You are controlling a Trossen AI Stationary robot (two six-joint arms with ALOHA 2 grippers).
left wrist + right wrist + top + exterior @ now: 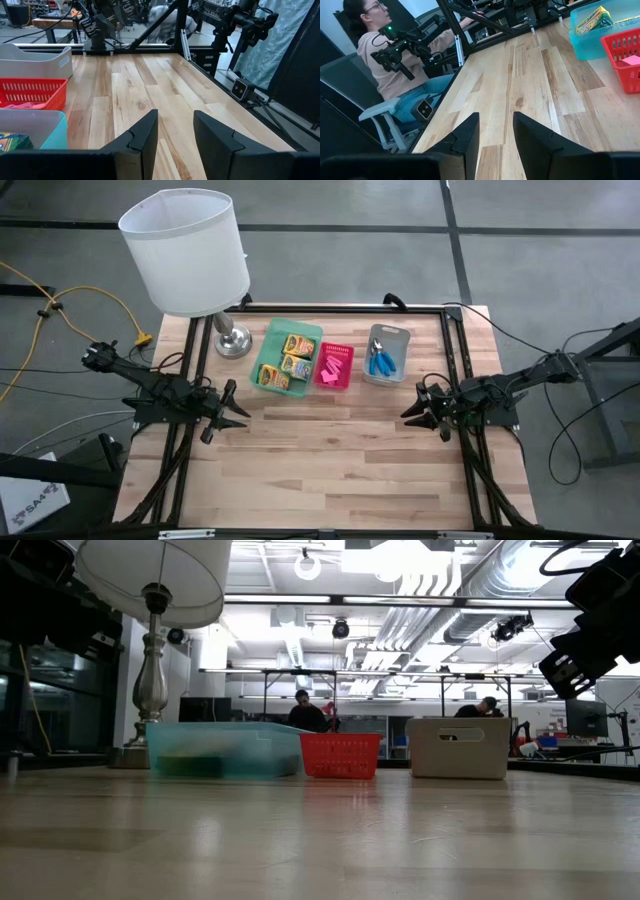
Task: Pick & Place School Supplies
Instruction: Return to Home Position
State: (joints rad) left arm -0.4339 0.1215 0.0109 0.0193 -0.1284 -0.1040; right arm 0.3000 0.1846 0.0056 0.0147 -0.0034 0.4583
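Nearest, the front of the pale wooden plank table (330,470) is bare board.

Left end effector (236,402): well above the table's left side, pointing toward the centre. In its wrist view (175,117) the fingers stand moderately apart with nothing between them.

Right end effector (412,405): mirrored on the right side, pointing inward. Its fingers are likewise parted and empty (496,119).

Beyond them, three trays sit in a row.
- Translucent green plastic tray (262,352), set slightly askew: three small yellow-and-green crayon boxes (295,366) lie flat in a near-to-far row, long axes roughly left to right.
- Pink mesh tray (348,380): small pink erasers (335,363). Their count and heading cannot be made out.
- Grey plastic tray (402,335): two blue-handled metal tools (382,362), long axes near to far, metal ends apparently toward the far side.

In the low view the crayon boxes are only a green smear behind the tray wall, and the erasers and tools are hidden. Both arms are cut off at the upper corners.

Far left, the white-shaded lamp with a metal base (190,250) stands beside the green tray, its shade covering the table corner.

A seated person (395,65) shows off the table's edge.
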